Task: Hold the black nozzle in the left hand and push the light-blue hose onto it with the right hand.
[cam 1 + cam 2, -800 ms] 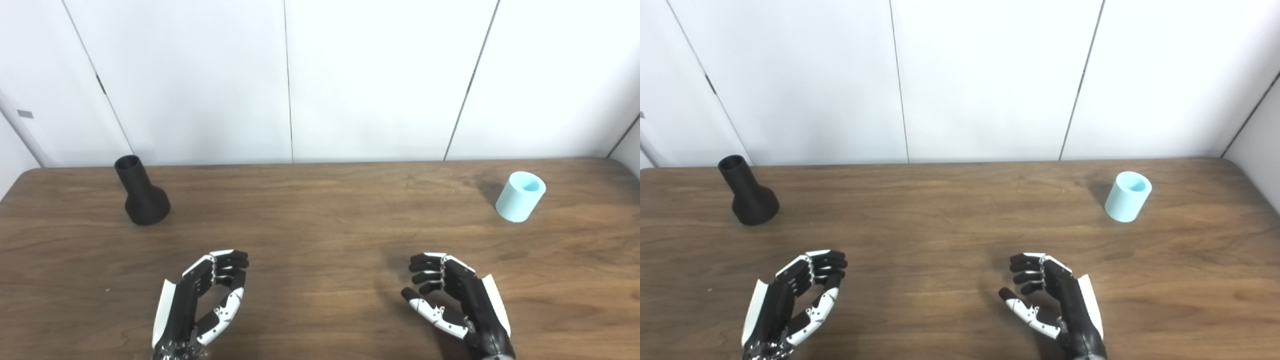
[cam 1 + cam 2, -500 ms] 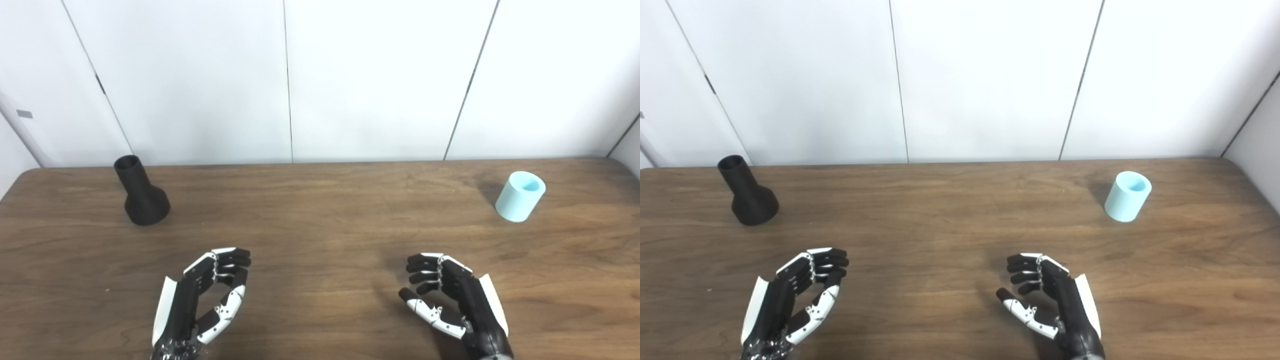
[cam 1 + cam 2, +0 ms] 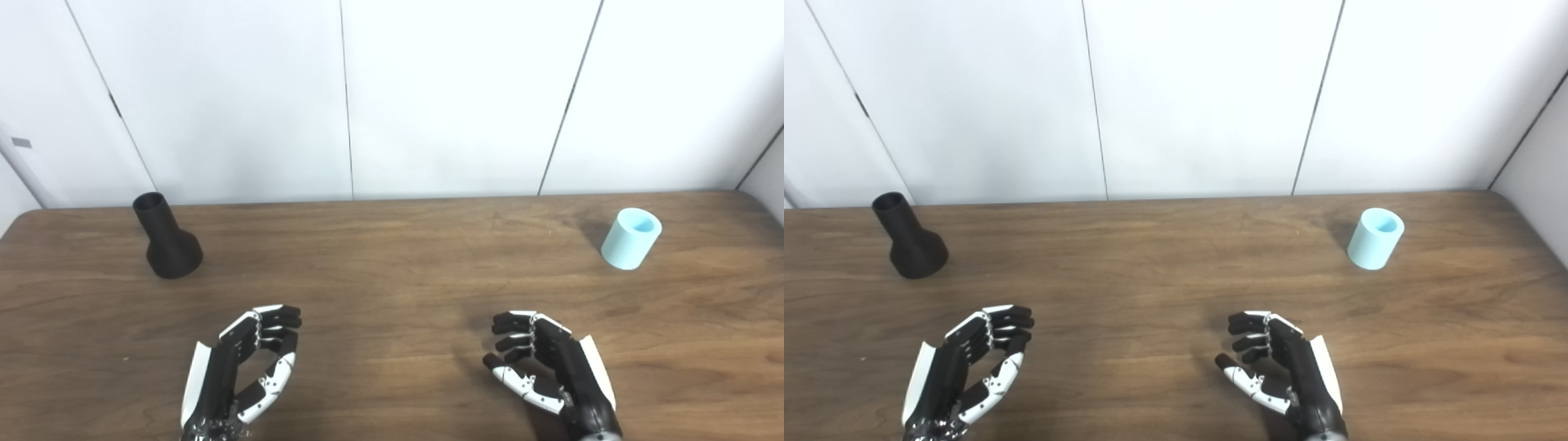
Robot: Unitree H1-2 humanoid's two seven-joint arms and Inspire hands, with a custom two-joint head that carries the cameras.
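White wall panels behind, and a brown wood-grain table (image 3: 392, 269) taking up the rest. Both hands sit low near the front edge, palms turned toward each other, holding nothing. The left hand (image 3: 242, 367) has its fingers loosely curled with the thumb tip right up against them, nearly closed but empty. The right hand (image 3: 548, 367) is more open, also empty.

The black nozzle (image 3: 165, 245) stands upright on its flared base, narrow neck up, well ahead of the left hand and off to its outer side, close to the back edge. The light-blue hose (image 3: 631, 239), really just a short stubby tube, stands on end with its opening up, well ahead of the right hand and out toward its outer side too. Nozzle and hose are far apart, nearly the whole table between them.

So I'd say this is the very start, nothing picked up yet. Next move calls for the left hand to reach forward and outward and wrap the nozzle, probably around the wide base so the neck stays free. Can't tell from here how snug the hose bore is against that neck, so alignment may matter.
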